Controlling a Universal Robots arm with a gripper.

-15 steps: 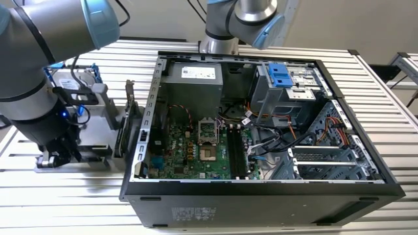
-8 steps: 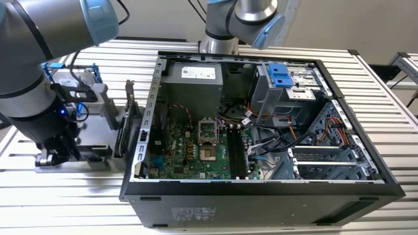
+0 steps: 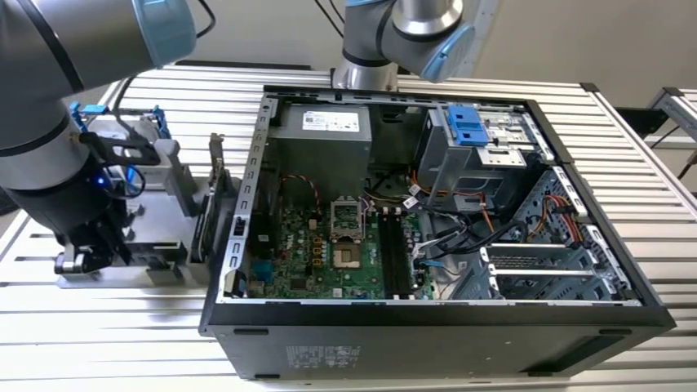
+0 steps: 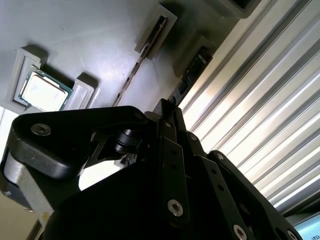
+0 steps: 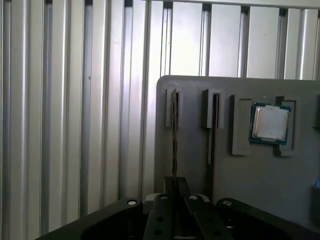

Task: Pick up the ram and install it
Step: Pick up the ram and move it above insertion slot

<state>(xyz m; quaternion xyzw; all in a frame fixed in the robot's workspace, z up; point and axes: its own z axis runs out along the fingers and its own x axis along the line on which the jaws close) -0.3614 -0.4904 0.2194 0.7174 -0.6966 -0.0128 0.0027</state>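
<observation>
The ram (image 5: 174, 135) is a thin dark stick standing on edge in a slot of the grey parts holder (image 5: 260, 175). In the second wrist view the same ram (image 4: 191, 74) runs straight into the fingertips. My gripper (image 5: 175, 189) straddles its middle, with both black fingers pressed close against its sides. From the other wrist camera the gripper (image 4: 167, 114) looks shut on that edge. In the exterior view the gripper (image 3: 85, 260) hangs low over the holder (image 3: 163, 253) at the exterior view's left, outside the computer case.
A second dark stick (image 5: 212, 135) stands in the neighbouring slot, and a square silver processor (image 5: 270, 123) lies beyond it. The open computer case (image 3: 436, 314) fills the middle, its green motherboard (image 3: 316, 253) carrying long black memory slots (image 3: 394, 255). Ribbed metal tabletop (image 5: 75, 125) surrounds the holder.
</observation>
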